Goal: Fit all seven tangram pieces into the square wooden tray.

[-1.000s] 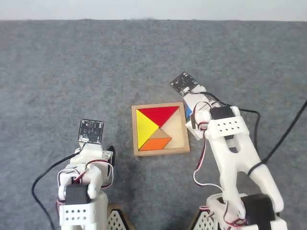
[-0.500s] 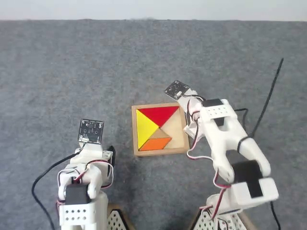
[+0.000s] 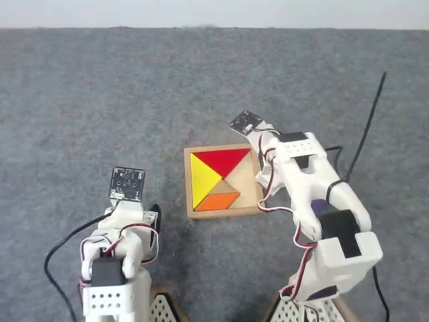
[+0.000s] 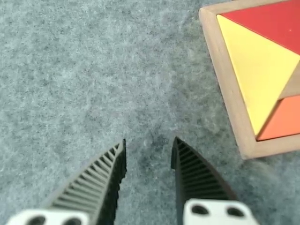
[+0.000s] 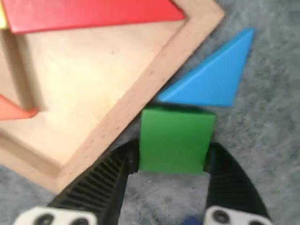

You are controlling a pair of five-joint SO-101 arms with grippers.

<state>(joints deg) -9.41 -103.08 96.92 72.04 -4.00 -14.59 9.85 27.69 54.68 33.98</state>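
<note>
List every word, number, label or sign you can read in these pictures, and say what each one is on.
No text can be read.
The red triangle, yellow triangle, orange piece, green square and blue triangle are plain colour with no print.
The wooden tray is bare wood.
The small circuit boards on the arms show only specks, too small to read as text.

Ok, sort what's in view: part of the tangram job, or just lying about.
Job: tray, red triangle, yellow triangle, orange piece, green square in the right end effector, blue triangle outside the tray.
Lying about: mat, cable, left end effector, open over mat.
</note>
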